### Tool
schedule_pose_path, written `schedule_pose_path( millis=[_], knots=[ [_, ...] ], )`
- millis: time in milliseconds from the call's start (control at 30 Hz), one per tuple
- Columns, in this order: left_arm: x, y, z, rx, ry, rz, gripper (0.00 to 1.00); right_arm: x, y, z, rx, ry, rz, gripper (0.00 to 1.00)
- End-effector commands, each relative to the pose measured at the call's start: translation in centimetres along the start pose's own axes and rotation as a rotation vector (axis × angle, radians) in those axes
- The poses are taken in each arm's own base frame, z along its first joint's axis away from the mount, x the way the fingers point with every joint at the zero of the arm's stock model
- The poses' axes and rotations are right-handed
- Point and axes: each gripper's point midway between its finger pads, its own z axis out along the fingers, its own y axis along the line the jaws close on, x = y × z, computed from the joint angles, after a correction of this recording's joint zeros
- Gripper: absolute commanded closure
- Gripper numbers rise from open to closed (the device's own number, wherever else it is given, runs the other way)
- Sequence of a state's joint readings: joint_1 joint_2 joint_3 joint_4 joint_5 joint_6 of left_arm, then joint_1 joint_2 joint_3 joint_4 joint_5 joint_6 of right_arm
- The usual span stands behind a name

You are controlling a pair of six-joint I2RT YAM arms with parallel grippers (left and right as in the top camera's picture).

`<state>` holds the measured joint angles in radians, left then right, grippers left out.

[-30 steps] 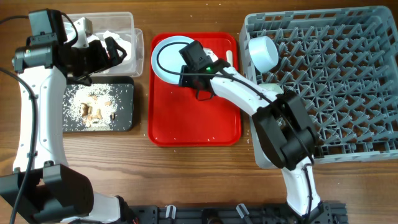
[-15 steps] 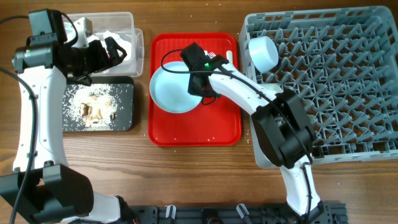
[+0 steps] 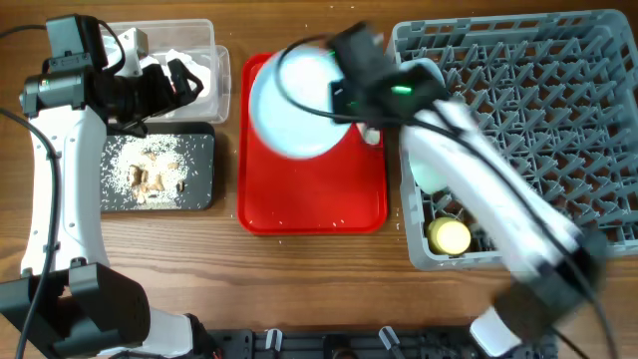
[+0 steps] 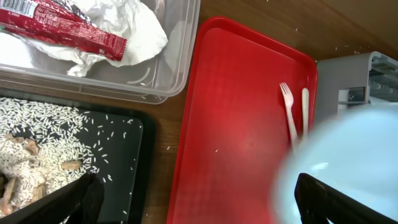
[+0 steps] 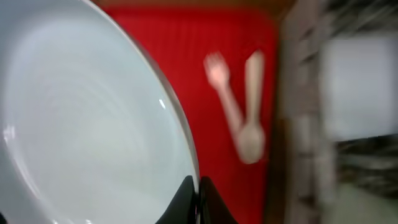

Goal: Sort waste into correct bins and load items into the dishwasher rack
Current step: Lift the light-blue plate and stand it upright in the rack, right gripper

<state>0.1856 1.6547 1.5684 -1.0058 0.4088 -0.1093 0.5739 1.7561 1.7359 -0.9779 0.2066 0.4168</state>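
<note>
The overhead camera looks straight down on my whole bench from far off. My left wrist camera looks down from nearer, over the far left corner and across the red tray. My right wrist camera sits very close, blurred, against the light blue plate. Both wrist views share tray, plate, fork and spoon.

Setting: robot test bench, staged as a dish-return station. Evidence: bare wooden counter carrying a red cafeteria tray and a grey dishwasher rack; black arm-mount rail along the lower frame edge.
</note>
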Motion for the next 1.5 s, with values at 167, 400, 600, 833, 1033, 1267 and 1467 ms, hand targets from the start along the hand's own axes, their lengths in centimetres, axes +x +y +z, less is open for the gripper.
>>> schedule_pose_path(
  millis=[167,400,600,833,1033,1267,1467],
  knots=[
    [-0.4,0.1,-0.4,-0.003,-0.016,0.016,0.00,-5.3,-21.0,-18.1,0.838,-0.355,-0.005,0.96],
    [-0.4,0.1,-0.4,-0.003,-0.016,0.016,0.00,-5.0,-28.6,-13.1,1.064,-0.102,-0.081,0.96],
    [-0.4,0.1,-0.4,-0.003,-0.016,0.016,0.00,-4.0,-28.4,-3.7,0.996,0.077,-0.198,0.96],
    [-0.4,0.1,-0.4,-0.003,-0.016,0.016,0.00,-2.6,-26.7,1.7,0.819,0.144,-0.224,0.90],
    [-0.4,0.1,-0.4,-0.003,-0.016,0.016,0.00,-3.3,-24.2,1.9,0.635,0.086,-0.174,0.22],
    [-0.4,0.1,-0.4,-0.003,-0.016,0.016,0.00,-7.9,-11.4,-9.0,-0.124,-0.277,-0.083,0.00],
    [-0.4,0.1,-0.4,-0.003,-0.016,0.016,0.00,-5.5,-1.4,-2.1,-0.258,-0.130,-0.144,0.11]
  ],
)
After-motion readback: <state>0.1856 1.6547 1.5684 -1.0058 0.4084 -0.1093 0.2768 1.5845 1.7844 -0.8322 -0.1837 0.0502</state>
